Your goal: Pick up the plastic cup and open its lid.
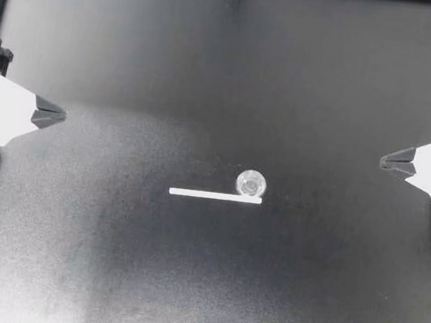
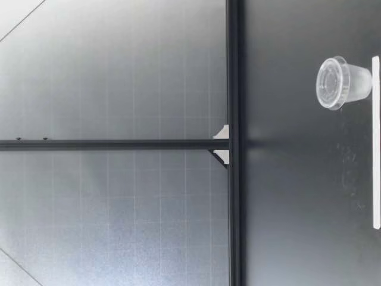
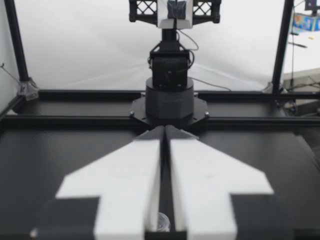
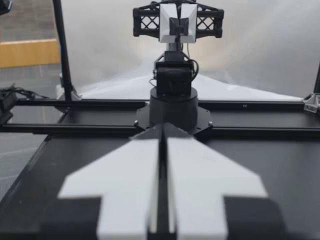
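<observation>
**Cup (image 2: 357, 82) upright right of centre, nearer the right jaws**

Cup stands upright on the tabletop (image 1: 111, 259), its long axis vertical, with the lid (image 1: 251, 184) seated on top and facing straight up. It sits a little right of the middle, free of both arms. Nothing is gripping it, and the lid looks fully on.

Just beside it lies a flat white strip (image 1: 215, 196), running left to right across the tabletop. The cup is at the strip's right end, on the side away from the low camera. Whether the two touch I cannot tell.

Farther out, the left jaws and right jaws are parked at opposite edges of the tabletop, tips pointing toward each other. Both pairs are clenched on nothing, their fingers pressed nearly together in the wrist views. The cup lies well apart from each, slightly off the line joining the two tips, toward the strip. The right jaws are clearly the nearer pair, so I judge the right arm better placed for the pick-up. It would have to release its fingers first, then close on the cup's wall from the sides, leaving the lid clear for the left.

Count: one cup, one lid, one strip, two pairs of jaws.
</observation>
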